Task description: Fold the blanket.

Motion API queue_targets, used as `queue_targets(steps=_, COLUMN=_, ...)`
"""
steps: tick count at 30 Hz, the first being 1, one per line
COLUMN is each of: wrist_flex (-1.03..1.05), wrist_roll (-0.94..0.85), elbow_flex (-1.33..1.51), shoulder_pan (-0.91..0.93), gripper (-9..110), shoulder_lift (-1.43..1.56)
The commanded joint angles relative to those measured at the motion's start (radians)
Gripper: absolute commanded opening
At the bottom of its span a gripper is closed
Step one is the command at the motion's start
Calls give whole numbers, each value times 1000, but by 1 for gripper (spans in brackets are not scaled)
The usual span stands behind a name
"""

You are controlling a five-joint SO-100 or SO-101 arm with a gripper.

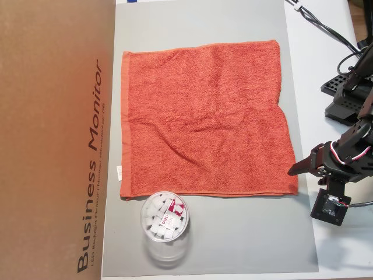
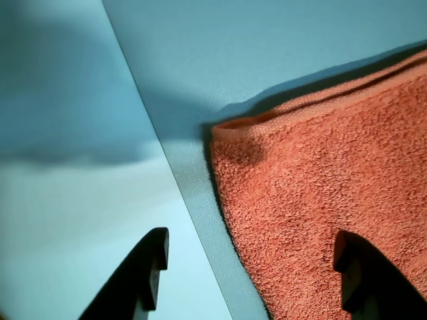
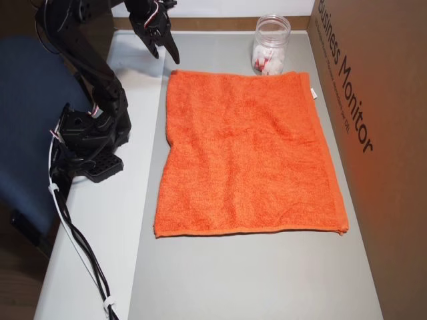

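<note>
Grey mat (image 1: 233, 245); orange-red terry blanket (image 1: 204, 116) flat, folded in half, slightly rumpled.

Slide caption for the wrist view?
Open gripper hovering over the orange blanket corner on the grey mat.

Orange-red blanket (image 1: 204, 119), plain terry, small white tag (image 1: 118, 172). Grey mat (image 1: 233, 245) on white bench (image 1: 326, 35). Black pincer (image 1: 297, 170). Clear jar (image 1: 165, 224), white and red contents. Brown cardboard box (image 1: 52, 140), dark lettering.
</note>
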Motion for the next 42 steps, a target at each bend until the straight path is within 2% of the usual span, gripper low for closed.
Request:
queue_targets(steps=1, wrist_flex=-12, wrist_roll=5, elbow_flex=-31, shoulder_pan=-5, gripper=25, shoulder_lift=-14)
queue_targets(steps=12, wrist_flex=-124, wrist_roll=5, elbow_flex=-32, shoulder_pan=-3, gripper=25, shoulder_lift=-135)
queue_targets(steps=31, wrist_flex=-137, wrist_roll=5, elbow_flex=-32, shoulder_pan=12, gripper=25, shoulder_lift=-259)
queue_targets(steps=42, wrist_flex=-258, wrist_roll=5, elbow_flex=-31, shoulder_pan=12, gripper=25, shoulder_lift=-327)
